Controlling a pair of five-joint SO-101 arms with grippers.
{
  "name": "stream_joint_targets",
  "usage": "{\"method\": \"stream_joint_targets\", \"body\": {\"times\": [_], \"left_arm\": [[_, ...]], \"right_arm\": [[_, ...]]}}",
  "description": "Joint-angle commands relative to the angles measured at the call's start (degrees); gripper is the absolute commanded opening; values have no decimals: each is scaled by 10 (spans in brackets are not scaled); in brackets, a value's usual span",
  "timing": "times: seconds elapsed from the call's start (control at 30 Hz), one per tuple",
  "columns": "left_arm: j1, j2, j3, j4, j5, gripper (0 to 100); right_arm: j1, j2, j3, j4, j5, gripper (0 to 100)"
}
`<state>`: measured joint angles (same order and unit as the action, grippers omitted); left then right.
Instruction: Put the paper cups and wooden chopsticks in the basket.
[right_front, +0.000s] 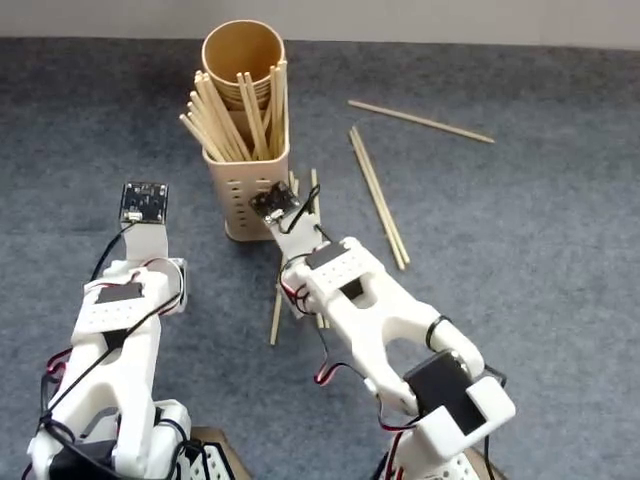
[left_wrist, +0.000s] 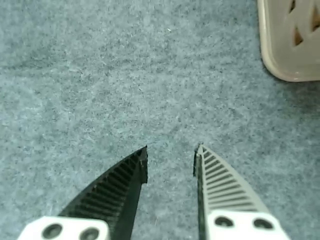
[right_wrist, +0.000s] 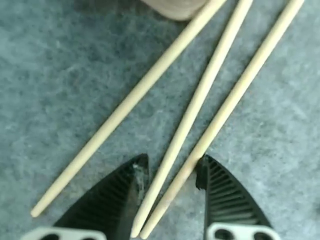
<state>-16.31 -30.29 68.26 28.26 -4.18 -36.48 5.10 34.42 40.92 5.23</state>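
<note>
The left fingers are spread open over the grey counter, their tips pointing down at the felt. A rounded corner of the basket lies beyond the tips, off on the pale finger's side and well apart from it. The right fingers are also open, lowered close to the counter, and they straddle the near ends of two chopsticks: one chopstick runs just beside the tip of one finger, and a second chopstick runs just beside the tip of the other (whether either finger touches the wood cannot be told). A third chopstick lies outside the gap, slanting away beside the first finger. All three point ahead of the fingertips past the side of the basket. From above, the basket stands upright just ahead of the right arm's wrist, with the left arm off to its other side. It holds a stack of paper cups and a leaning bundle of chopsticks. A loose pair of chopsticks lies side by side on the counter, well apart from the right fingers on their outer side, and a single chopstick lies farther off beyond that pair.
</note>
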Motion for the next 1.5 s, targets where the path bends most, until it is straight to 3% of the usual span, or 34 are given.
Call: {"method": "stream_joint_targets", "body": {"times": [0.0, 0.07, 0.33, 0.63, 0.77, 0.93, 1.27, 1.47], "left_arm": [[8, -8, -2, -7, 4, 178], [8, -8, -2, -7, 4, 178], [8, -8, 4, -9, 4, 178], [10, -8, 6, -11, 4, 178], [11, -8, 10, -28, 4, 178], [12, -8, 16, -30, 4, 179], [33, -8, 22, -30, -33, 178], [33, -8, 22, -30, -34, 178]], "right_arm": [[14, 4, -15, 18, 7, 118], [31, 5, -15, 25, 4, 0], [104, -48, -13, 66, 4, 5], [154, -464, -15, 170, 7, 5], [151, -555, -44, 145, 5, 5], [137, -490, -191, 73, 4, 5], [19, -145, -480, -63, 5, 5], [15, -22, -557, -89, 3, 5]]}}
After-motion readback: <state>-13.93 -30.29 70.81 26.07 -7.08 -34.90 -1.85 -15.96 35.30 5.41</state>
